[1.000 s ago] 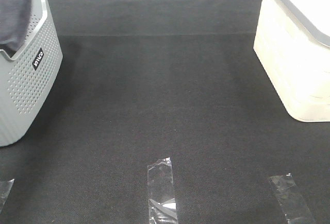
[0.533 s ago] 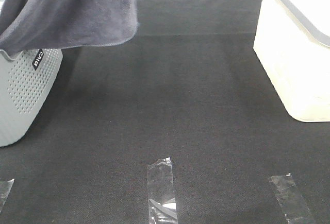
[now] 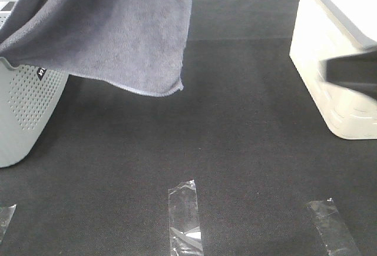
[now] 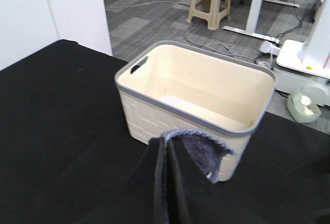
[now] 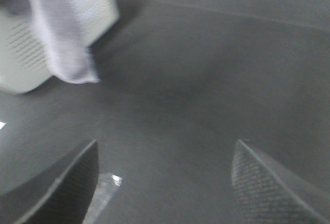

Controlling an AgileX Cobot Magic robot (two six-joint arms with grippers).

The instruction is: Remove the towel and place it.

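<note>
1. Hanging at about 11 o'clock in the high view, the towel spreads as a wide grey-lavender sheet, and its top runs out of that view.
2. Its lower corner dangles free above the black worktop, towards the middle, while its left part drapes over the rim of the grey basket at 9 o'clock.
3. The left end effector is out of the high view. Its own camera shows the jaws pressed together on a hemmed edge of the towel, with a folded corner sticking out beside them.
4. Beyond that grip stands the cream basket, with a grey rim and nothing visible inside. In the high view it sits at 3 o'clock.
5. The right end effector has its fingers spread wide with nothing between them, only bare worktop below. It shows as a dark blur in front of the cream basket.
6. The right wrist view is blurred, but the hanging towel and the grey basket can be made out well apart from the fingers.
7. Clear tape strips lie on the worktop at 6 o'clock, 5 o'clock and 7 o'clock.
</note>
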